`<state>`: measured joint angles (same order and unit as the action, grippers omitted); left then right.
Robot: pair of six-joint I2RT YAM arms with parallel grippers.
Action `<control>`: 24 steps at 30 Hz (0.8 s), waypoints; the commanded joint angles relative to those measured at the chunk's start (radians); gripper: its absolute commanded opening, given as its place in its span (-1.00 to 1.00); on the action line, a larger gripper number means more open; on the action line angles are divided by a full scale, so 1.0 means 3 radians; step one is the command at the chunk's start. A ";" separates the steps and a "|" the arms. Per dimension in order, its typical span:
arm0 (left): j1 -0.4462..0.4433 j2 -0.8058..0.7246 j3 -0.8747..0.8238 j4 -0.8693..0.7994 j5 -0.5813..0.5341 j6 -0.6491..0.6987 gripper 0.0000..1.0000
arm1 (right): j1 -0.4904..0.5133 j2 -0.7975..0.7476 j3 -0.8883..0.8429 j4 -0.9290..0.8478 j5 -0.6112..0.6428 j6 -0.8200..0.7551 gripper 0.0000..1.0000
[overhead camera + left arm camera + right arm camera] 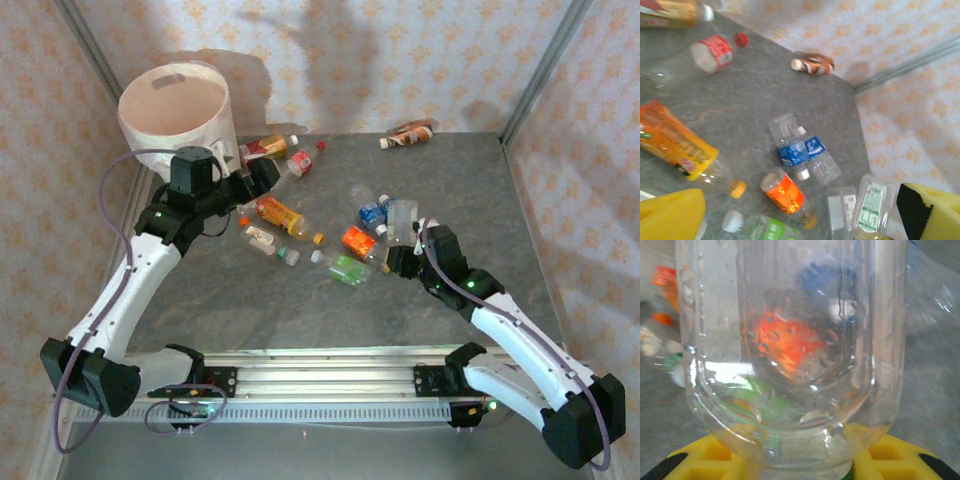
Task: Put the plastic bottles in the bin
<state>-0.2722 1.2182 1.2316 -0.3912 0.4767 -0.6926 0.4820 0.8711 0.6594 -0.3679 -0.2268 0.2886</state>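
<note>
Several plastic bottles lie scattered on the grey table. My right gripper (404, 258) is shut on a clear plastic bottle (403, 220). In the right wrist view that bottle (790, 340) sits between the yellow pads (690, 462) of my right gripper (795, 467). My left gripper (268, 178) hangs open beside the off-white bin (175, 105) at the back left. Its yellow fingers (670, 215) stand wide apart above an orange-labelled bottle (787, 195), with nothing between them. Blue-labelled bottles (792, 150), a green one (760, 227) and a long orange-yellow one (680, 145) lie close by.
A brown bottle (410, 134) lies alone at the table's far edge. A red-capped bottle (300, 163) rests near the bin. Patterned walls and metal corner posts (545, 65) close the table in. Bare grey table (250, 310) stretches in front of the bottles.
</note>
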 commanded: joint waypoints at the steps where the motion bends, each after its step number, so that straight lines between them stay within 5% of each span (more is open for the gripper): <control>1: -0.0194 0.0171 0.0016 0.0516 0.0266 -0.0153 1.00 | 0.0025 0.0019 0.0131 0.0636 -0.0404 -0.0115 -0.58; 11: -0.0796 0.0783 0.0122 0.1324 0.0514 -0.0297 1.00 | 0.0060 0.0649 0.0544 0.1146 -0.0958 -0.0323 -0.55; 24: -0.0936 0.0981 0.0143 0.1511 0.0475 -0.0172 1.00 | 0.0141 0.0953 0.0930 0.0823 -0.1212 -0.0539 -0.54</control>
<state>-0.5438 1.5043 1.2449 0.0154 0.6056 -0.7734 0.5140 1.1549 0.9001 -0.0982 -0.5617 0.1616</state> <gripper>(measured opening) 0.994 0.379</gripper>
